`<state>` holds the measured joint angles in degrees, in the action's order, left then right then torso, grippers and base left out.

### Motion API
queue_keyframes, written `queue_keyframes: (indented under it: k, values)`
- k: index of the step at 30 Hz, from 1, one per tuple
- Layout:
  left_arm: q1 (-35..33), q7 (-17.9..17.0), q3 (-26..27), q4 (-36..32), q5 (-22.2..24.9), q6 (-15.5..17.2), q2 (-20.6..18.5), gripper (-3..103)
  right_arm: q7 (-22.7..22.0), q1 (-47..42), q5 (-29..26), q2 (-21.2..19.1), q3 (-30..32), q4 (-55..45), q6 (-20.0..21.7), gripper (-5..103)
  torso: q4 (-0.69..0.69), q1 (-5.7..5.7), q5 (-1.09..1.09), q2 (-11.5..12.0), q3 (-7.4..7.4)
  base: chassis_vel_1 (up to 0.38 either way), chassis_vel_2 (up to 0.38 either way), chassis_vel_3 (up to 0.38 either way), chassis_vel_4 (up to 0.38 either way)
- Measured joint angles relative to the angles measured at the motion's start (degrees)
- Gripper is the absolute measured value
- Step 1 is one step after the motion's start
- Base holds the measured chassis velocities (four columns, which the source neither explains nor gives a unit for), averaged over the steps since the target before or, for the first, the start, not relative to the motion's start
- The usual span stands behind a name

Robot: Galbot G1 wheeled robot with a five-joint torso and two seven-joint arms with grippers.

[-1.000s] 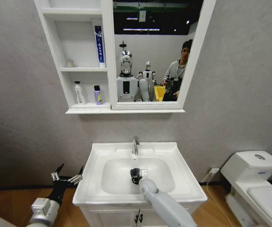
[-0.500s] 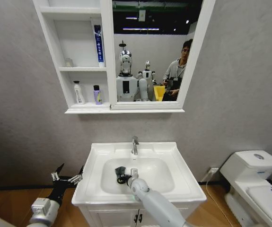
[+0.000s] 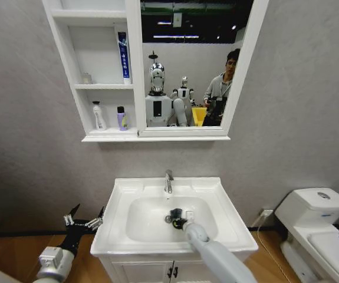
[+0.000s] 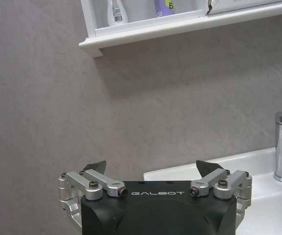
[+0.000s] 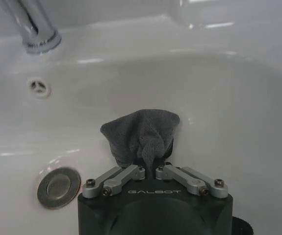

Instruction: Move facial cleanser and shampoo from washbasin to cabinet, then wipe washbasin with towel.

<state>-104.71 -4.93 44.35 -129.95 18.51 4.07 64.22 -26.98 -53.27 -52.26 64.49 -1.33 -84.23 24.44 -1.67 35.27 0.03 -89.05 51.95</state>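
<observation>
Wiping underway: right pincer (image 5: 150,169), clamped on the towel (image 5: 141,134), works inside the washbasin (image 3: 216,191) bowl. Keep cloth flat on ceramic, sweeping rightward past the drain (image 5: 59,186). Left pincer (image 4: 153,169) hangs wide beside the basin.

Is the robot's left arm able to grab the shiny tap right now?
Probably yes. The left gripper hangs open beside the washbasin, below rim height, with the rim between it and the tap. It would have to lift over the rim, and the right gripper, holding the towel, works nearby.
</observation>
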Motion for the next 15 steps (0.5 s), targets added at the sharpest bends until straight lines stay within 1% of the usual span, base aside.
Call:
queue_keyframes:
  k: [2, 3, 5, 6, 8, 9, 11, 12, 14, 15]
  values:
    - [0.0, 0.0, -0.01, 0.0, 0.0, 0.0, 0.0, 100, -0.56, -2.3, -0.89, -2.79, 3.62, -6.06, 0.15, 4, 0.03, 0.0, 0.0, 0.0, 0.0, 0.0, 0.0, 0.0, 0.0]
    - [0.0, 0.0, -0.01, 0.0, 0.0, 0.0, 0.0, 100, -0.56, -2.3, -0.89, -2.79, 3.62, -6.06, 0.15, 4, 0.03, 0.0, 0.0, 0.0, 0.0, 0.0, 0.0, 0.0, 0.0]
    - [-0.01, 0.0, 0.01, 0.0, 0.0, 0.0, 0.0, 100, 1.42, -5.73, 0.53, -7.21, 7.49, -12.92, -1.22, 4, 0.03, -0.01, -0.03, 0.0, -0.01, 0.0, 0.0, 0.0, 0.0]
    - [-0.01, 0.0, 0.01, 0.0, 0.0, 0.0, 0.0, 100, 1.42, -5.73, 0.53, -7.21, 7.49, -12.92, -1.22, 4, 0.03, -0.01, -0.03, 0.0, -0.01, 0.0, 0.0, 0.0, 0.0]
    - [-0.01, 0.0, 0.0, 0.0, 0.0, 0.0, 0.0, 100, 5.18, -9.52, 4.15, -10.43, 12.33, -17.78, -3.05, 4, 0.0, -0.02, -0.02, -0.01, -0.01, 0.0, 0.0, 0.0, 0.0]
    - [-0.01, 0.0, 0.0, 0.0, 0.0, 0.0, 0.0, 100, 5.18, -9.52, 4.15, -10.43, 12.33, -17.78, -3.05, 4, 0.0, -0.02, -0.02, -0.01, -0.01, 0.0, 0.0, 0.0, 0.0]
    - [-0.01, 0.0, 0.0, 0.0, 0.0, 0.0, 0.0, 100, 7.54, -11.4, 4.91, -12.05, 16.21, -18.15, -4.22, 4, 0.01, -0.02, -0.02, -0.01, -0.01, 0.0, 0.0, 0.0, 0.0]
    - [-0.01, 0.0, 0.0, 0.0, 0.0, 0.0, 0.0, 100, 7.54, -11.4, 4.91, -12.05, 16.21, -18.15, -4.22, 4, 0.01, -0.02, -0.02, -0.01, -0.01, 0.0, 0.0, 0.0, 0.0]
    - [-0.01, 0.0, 0.0, 0.0, 0.0, 0.0, 0.0, 100, 10.55, -11.09, 5.2, -12.46, 17.53, -15.02, -6.07, 4, 0.02, -0.02, -0.01, -0.01, -0.01, 0.0, 0.0, 0.0, 0.0]
    - [-0.01, 0.0, 0.0, 0.0, 0.0, 0.0, 0.0, 100, 10.55, -11.09, 5.2, -12.46, 17.53, -15.02, -6.07, 4, 0.02, -0.02, -0.01, -0.01, -0.01, 0.0, 0.0, 0.0, 0.0]
